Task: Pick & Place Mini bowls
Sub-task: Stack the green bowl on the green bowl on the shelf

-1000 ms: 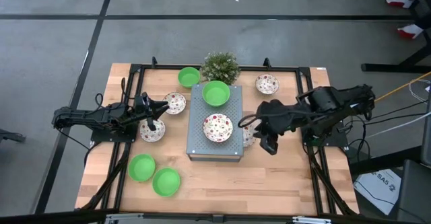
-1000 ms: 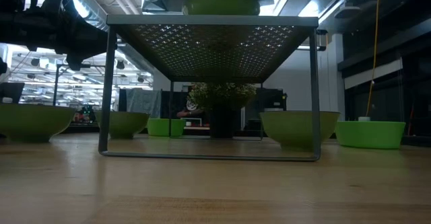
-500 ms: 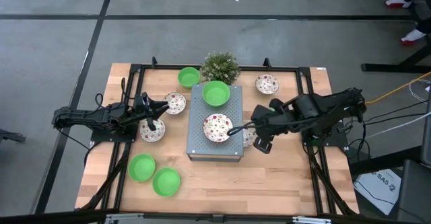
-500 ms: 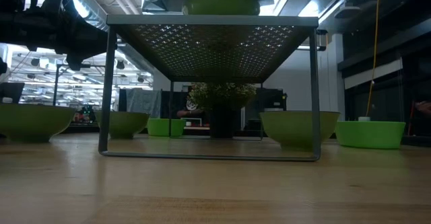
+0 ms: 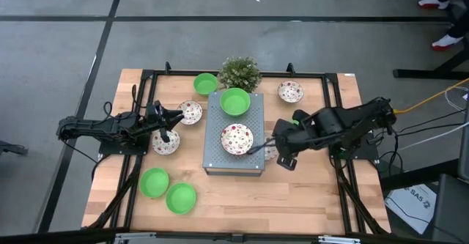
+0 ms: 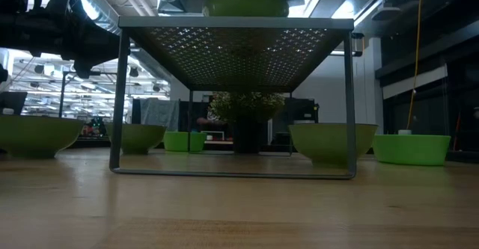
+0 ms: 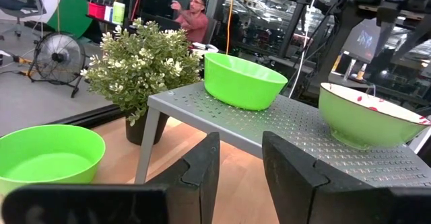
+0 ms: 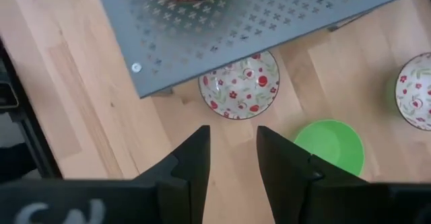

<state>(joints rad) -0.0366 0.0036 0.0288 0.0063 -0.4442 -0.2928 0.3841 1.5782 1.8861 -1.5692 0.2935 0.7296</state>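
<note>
A grey perforated stand (image 5: 253, 119) carries a green bowl (image 5: 234, 102) and a speckled bowl (image 5: 237, 139). My right gripper (image 5: 262, 149) is open and hovers at the stand's right edge, pointing down. Just ahead of its fingers a speckled bowl (image 8: 240, 86) rests on the table, half under the stand (image 8: 269, 22). My left gripper (image 5: 176, 118) is open and waits left of the stand, between two speckled bowls (image 5: 190, 112) (image 5: 165, 141). In the left wrist view the gripper (image 7: 239, 170) faces the stand (image 7: 269, 126) and touches nothing.
A potted plant (image 5: 239, 73) stands at the stand's far side beside a green bowl (image 5: 205, 83). Another speckled bowl (image 5: 291, 91) sits far right. Two green bowls (image 5: 154, 182) (image 5: 181, 198) lie near left. In the right wrist view a green bowl (image 8: 330, 146) sits beside my gripper.
My right gripper has moved toward the table's left and down, staying beside the stand's right edge, near the speckled bowl lying half under it. The bowls have stayed in place.
</note>
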